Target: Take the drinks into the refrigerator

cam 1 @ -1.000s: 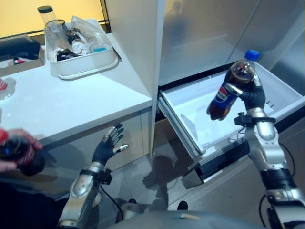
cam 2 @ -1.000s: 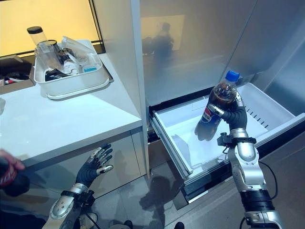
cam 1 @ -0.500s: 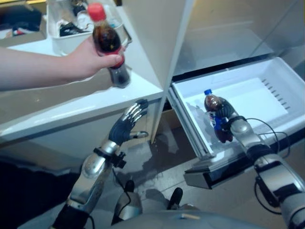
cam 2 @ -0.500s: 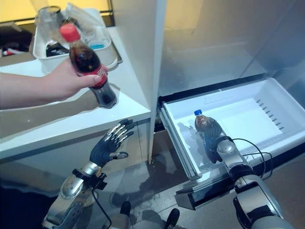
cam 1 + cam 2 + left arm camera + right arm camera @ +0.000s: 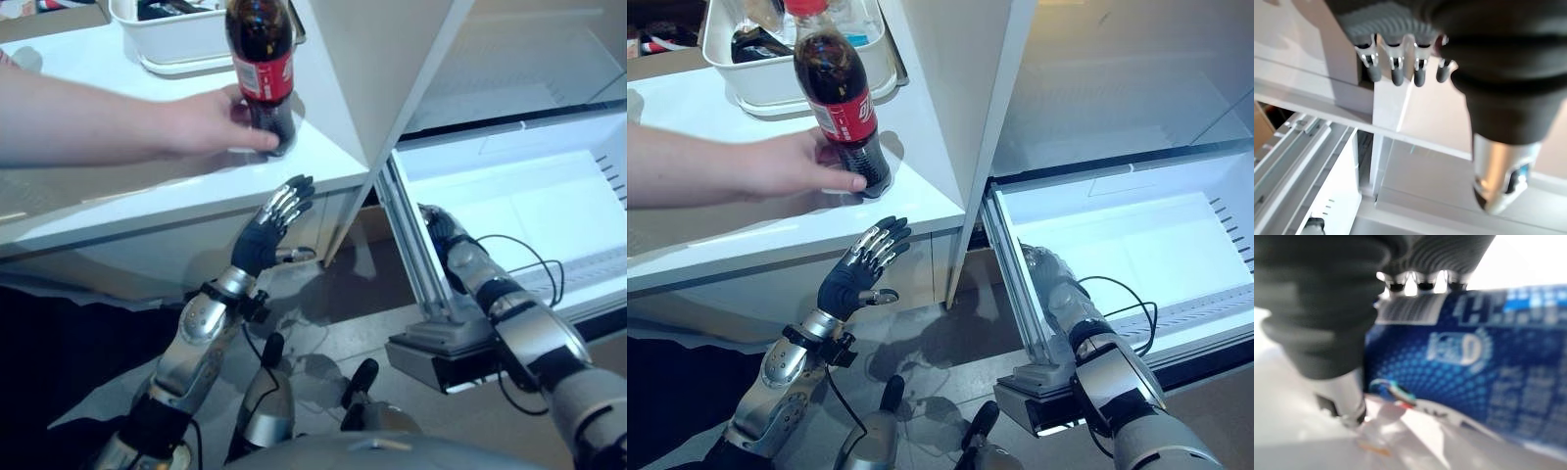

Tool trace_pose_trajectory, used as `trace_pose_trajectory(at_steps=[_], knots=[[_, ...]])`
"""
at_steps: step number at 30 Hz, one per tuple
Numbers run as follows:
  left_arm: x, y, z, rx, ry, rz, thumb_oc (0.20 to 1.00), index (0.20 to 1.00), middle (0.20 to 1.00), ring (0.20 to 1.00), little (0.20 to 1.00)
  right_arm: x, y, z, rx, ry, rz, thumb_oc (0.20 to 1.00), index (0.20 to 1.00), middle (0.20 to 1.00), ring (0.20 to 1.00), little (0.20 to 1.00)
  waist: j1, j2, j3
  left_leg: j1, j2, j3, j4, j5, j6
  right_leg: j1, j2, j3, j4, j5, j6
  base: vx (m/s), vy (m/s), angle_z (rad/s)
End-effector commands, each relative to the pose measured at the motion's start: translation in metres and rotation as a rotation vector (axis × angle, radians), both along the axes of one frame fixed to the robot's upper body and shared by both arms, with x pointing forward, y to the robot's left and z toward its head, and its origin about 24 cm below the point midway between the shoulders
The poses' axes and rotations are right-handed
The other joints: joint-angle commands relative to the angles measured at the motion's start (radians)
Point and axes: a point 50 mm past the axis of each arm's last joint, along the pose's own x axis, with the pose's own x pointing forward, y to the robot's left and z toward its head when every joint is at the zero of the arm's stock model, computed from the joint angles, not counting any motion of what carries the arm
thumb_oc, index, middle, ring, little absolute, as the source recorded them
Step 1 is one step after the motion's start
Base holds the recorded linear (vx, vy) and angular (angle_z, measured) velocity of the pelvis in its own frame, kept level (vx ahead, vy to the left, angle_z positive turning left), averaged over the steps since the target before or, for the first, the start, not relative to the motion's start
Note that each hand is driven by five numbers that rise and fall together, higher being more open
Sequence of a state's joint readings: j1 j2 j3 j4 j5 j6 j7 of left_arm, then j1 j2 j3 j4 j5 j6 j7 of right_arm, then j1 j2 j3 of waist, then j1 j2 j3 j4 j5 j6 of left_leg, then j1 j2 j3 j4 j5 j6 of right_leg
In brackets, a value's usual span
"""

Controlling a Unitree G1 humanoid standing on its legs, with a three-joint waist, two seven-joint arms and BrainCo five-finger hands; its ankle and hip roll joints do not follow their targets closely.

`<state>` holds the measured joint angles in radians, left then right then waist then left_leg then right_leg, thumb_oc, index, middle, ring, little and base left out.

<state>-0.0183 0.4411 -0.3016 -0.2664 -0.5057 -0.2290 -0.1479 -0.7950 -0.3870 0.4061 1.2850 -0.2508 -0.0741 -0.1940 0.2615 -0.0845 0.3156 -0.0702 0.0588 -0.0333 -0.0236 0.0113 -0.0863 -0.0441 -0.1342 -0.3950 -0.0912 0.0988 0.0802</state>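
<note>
Down inside the drawer [image 5: 1136, 245] right hand [image 5: 1050, 279] grips blue-labelled bottle [image 5: 1469, 362]; left hand [image 5: 857, 274] spread empty

A white rectangular plastic tub [image 5: 774, 90] sits at the back of the white countertop [image 5: 735, 220], holding dark and clear odds and ends too jumbled to tell apart. A person's bare forearm [image 5: 88, 122] reaches across the counter. Grey tiled floor [image 5: 921, 338] lies below.

Both head eyes looked steeply down from above the open drawer [image 5: 1117, 245], sharing it and the bench [image 5: 147, 186] beside it. The left wrist camera faced the drawer's rails from nearby; the right sat against a blue-labelled bottle [image 5: 1474, 367].
</note>
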Motion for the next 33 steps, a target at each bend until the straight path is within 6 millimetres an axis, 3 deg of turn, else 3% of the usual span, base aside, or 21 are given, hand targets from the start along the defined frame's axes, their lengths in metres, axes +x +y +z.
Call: trace_pose_trajectory(at_steps=[1, 5, 7, 9, 11, 12, 13, 16, 17, 18, 19, 24, 29, 33], knots=[[-0.014, -0.015, 0.036, -0.088, -0.184, -0.053, 1.000, 1.000, 1.000, 1.000, 1.000, -0.011, 0.073, -0.034, 0.039, 0.131, 0.211, 1.000, 1.000, 1.000, 1.000, 1.000, 0.040, 0.047, 0.015, -0.024, -0.097, 0.011, -0.056, 0.008, 0.098, -0.031, -0.013, 0.012, 0.086, -0.013, 0.030, 0.00, 0.000, 0.00], [-0.012, -0.010, 0.031, -0.079, -0.163, -0.015, 1.000, 1.000, 1.000, 1.000, 1.000, -0.010, 0.072, -0.030, 0.144, 0.076, 0.174, 1.000, 1.000, 1.000, 1.000, 1.000, 0.028, 0.046, 0.011, -0.009, -0.096, 0.015, -0.059, 0.001, 0.098, -0.023, -0.013, 0.017, 0.082, -0.012, 0.030, 0.00, 0.000, 0.00], [-0.010, -0.002, 0.027, -0.047, -0.157, 0.034, 1.000, 1.000, 1.000, 1.000, 1.000, -0.006, 0.067, -0.013, 0.308, -0.063, 0.121, 1.000, 1.000, 1.000, 1.000, 1.000, 0.009, 0.040, 0.010, 0.011, -0.091, 0.026, -0.058, -0.012, 0.097, -0.017, -0.008, 0.031, 0.086, -0.016, 0.031, 0.00, 0.000, 0.00], [-0.009, 0.014, 0.014, 0.043, -0.123, 0.110, 1.000, 1.000, 1.000, 1.000, 1.000, -0.012, 0.048, 0.023, 0.461, -0.296, 0.127, 1.000, 1.000, 1.000, 1.000, 1.000, -0.029, 0.022, 0.001, 0.030, -0.090, 0.044, -0.060, -0.014, 0.100, -0.014, -0.005, 0.054, 0.089, -0.015, 0.031, -0.01, -0.001, -0.04], [-0.009, 0.014, 0.014, 0.043, -0.122, 0.110, 1.000, 1.000, 1.000, 1.000, 1.000, -0.012, 0.048, 0.023, 0.461, -0.296, 0.127, 1.000, 1.000, 1.000, 1.000, 1.000, -0.029, 0.021, -0.001, 0.029, -0.090, 0.044, -0.060, -0.014, 0.100, -0.015, -0.006, 0.054, 0.088, -0.014, 0.031, 0.02, -0.018, -0.20], [-0.009, 0.026, -0.002, 0.092, -0.058, 0.146, 1.000, 1.000, 1.000, 1.000, 1.000, -0.036, 0.009, 0.048, 0.511, -0.488, 0.079, 1.000, 1.000, 1.000, 1.000, 1.000, -0.064, 0.012, -0.013, 0.054, -0.085, 0.057, -0.057, -0.030, 0.102, 0.003, -0.001, 0.067, 0.092, -0.022, 0.032, 0.02, -0.029, -0.17], [-0.009, 0.025, -0.002, 0.092, -0.058, 0.143, 1.000, 1.000, 1.000, 1.000, 1.000, -0.037, 0.008, 0.048, 0.511, -0.488, 0.075, 1.000, 1.000, 1.000, 1.000, 1.000, -0.062, 0.011, -0.016, 0.050, -0.088, 0.056, -0.059, -0.023, 0.103, 0.000, -0.003, 0.066, 0.090, -0.017, 0.032, 0.04, -0.048, -0.04], [-0.009, 0.033, -0.016, 0.117, 0.006, 0.158, 1.000, 1.000, 1.000, 1.000, 1.000, -0.055, -0.019, 0.067, 0.519, -0.626, 0.015, 1.000, 1.000, 1.000, 1.000, 1.000, -0.085, 0.006, -0.033, 0.072, -0.086, 0.065, -0.060, -0.031, 0.104, 0.015, 0.000, 0.075, 0.088, -0.021, 0.031, 0.02, -0.035, -0.10], [-0.011, 0.039, -0.021, 0.150, 0.025, 0.180, 1.000, 1.000, 1.000, 1.000, 1.000, -0.069, -0.035, 0.082, 0.527, -0.720, -0.004, 1.000, 1.000, 1.000, 1.000, 1.000, -0.106, 0.002, -0.047, 0.085, -0.085, 0.073, -0.061, -0.037, 0.104, 0.023, 0.004, 0.083, 0.084, -0.023, 0.030, 0.03, -0.049, -0.18], [-0.011, 0.039, -0.022, 0.150, 0.027, 0.177, 1.000, 1.000, 1.000, 1.000, 1.000, -0.071, -0.036, 0.082, 0.527, -0.718, -0.006, 1.000, 1.000, 1.000, 1.000, 1.000, -0.104, 0.002, -0.048, 0.086, -0.085, 0.073, -0.061, -0.038, 0.104, 0.024, 0.004, 0.083, 0.084, -0.023, 0.030, 0.05, -0.053, -0.17], [-0.013, 0.043, -0.026, 0.167, 0.047, 0.178, 1.000, 1.000, 1.000, 1.000, 1.000, -0.081, -0.048, 0.095, 0.551, -0.804, -0.029, 1.000, 1.000, 1.000, 1.000, 1.000, -0.120, 0.000, -0.063, 0.099, -0.083, 0.082, -0.063, -0.042, 0.104, 0.035, 0.010, 0.088, 0.079, -0.026, 0.029, 0.02, -0.027, -0.16], [-0.016, 0.045, -0.027, 0.172, 0.053, 0.165, 1.000, 1.000, 1.000, 1.000, 1.000, -0.107, -0.071, 0.121, 0.542, -0.971, -0.062, 1.000, 1.000, 1.000, 1.000, 1.000, -0.161, 0.000, -0.096, 0.136, -0.077, 0.104, -0.064, -0.061, 0.102, 0.057, 0.023, 0.117, 0.070, -0.031, 0.028, 0.04, -0.031, -0.21], [-0.015, 0.044, -0.026, 0.179, 0.044, 0.155, 1.000, 1.000, 1.000, 1.000, 1.000, -0.124, -0.085, 0.133, 0.503, -1.047, -0.098, 1.000, 1.000, 1.000, 1.000, 1.000, -0.189, 0.006, -0.116, 0.161, -0.071, 0.124, -0.064, -0.074, 0.101, 0.074, 0.033, 0.137, 0.071, -0.038, 0.027, 0.03, -0.020, -0.22], [-0.014, 0.041, -0.027, 0.166, 0.048, 0.132, 1.000, 1.000, 1.000, 1.000, 1.000, -0.142, -0.111, 0.132, 0.494, -1.104, -0.212, 1.000, 1.000, 1.000, 1.000, 1.000, -0.220, 0.008, -0.133, 0.178, -0.068, 0.139, -0.064, -0.085, 0.098, 0.084, 0.042, 0.153, 0.071, -0.040, 0.028, 0.02, -0.013, -0.14]])
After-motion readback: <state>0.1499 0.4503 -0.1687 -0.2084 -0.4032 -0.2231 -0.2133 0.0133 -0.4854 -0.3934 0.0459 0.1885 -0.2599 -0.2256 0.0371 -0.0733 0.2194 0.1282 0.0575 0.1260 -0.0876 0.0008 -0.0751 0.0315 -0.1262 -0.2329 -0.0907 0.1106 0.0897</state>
